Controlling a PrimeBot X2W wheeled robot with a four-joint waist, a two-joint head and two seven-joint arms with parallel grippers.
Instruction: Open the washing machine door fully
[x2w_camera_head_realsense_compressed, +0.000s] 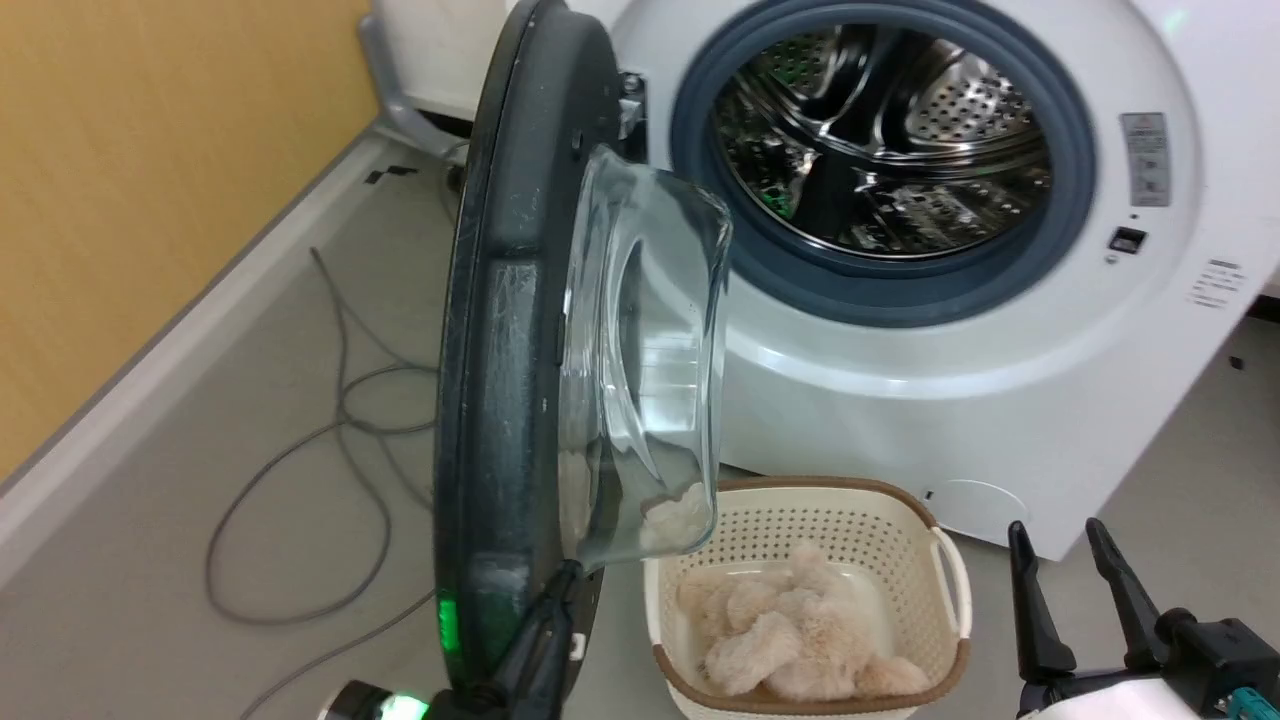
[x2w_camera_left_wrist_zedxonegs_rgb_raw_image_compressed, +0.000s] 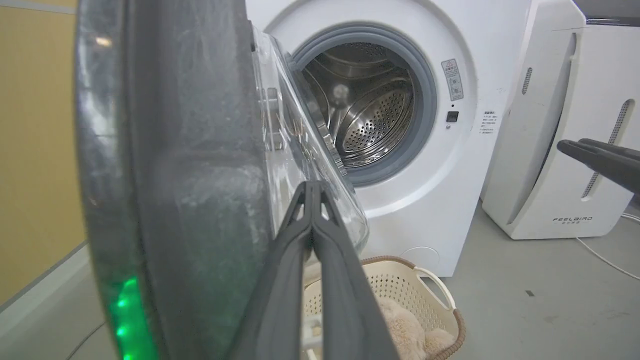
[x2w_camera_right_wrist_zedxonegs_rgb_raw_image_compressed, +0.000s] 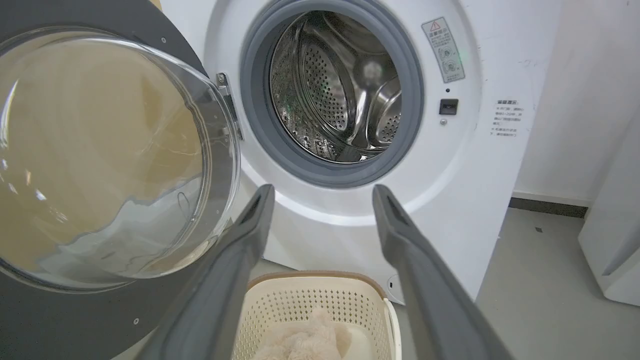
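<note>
The washing machine (x2w_camera_head_realsense_compressed: 1000, 400) stands with its steel drum (x2w_camera_head_realsense_compressed: 880, 140) exposed. Its door (x2w_camera_head_realsense_compressed: 500, 350) is swung out roughly square to the front and shows edge-on, the glass bowl (x2w_camera_head_realsense_compressed: 645, 360) bulging to the right. My left gripper (x2w_camera_head_realsense_compressed: 565, 580) is shut with nothing between its fingers, its tip resting against the door's inner face at the foot of the bowl; in the left wrist view the gripper (x2w_camera_left_wrist_zedxonegs_rgb_raw_image_compressed: 312, 187) lies along the door (x2w_camera_left_wrist_zedxonegs_rgb_raw_image_compressed: 190, 175). My right gripper (x2w_camera_head_realsense_compressed: 1060, 545) hangs open at the lower right, apart from the door. The right wrist view has this gripper (x2w_camera_right_wrist_zedxonegs_rgb_raw_image_compressed: 320, 192) facing the machine (x2w_camera_right_wrist_zedxonegs_rgb_raw_image_compressed: 475, 175).
A cream laundry basket (x2w_camera_head_realsense_compressed: 950, 590) holding beige fluffy cloth sits on the floor below the drum, right of the door. Grey cables (x2w_camera_head_realsense_compressed: 340, 450) loop on the floor left of the door, beside a yellow wall (x2w_camera_head_realsense_compressed: 130, 200). A white appliance (x2w_camera_left_wrist_zedxonegs_rgb_raw_image_compressed: 560, 150) stands right of the machine.
</note>
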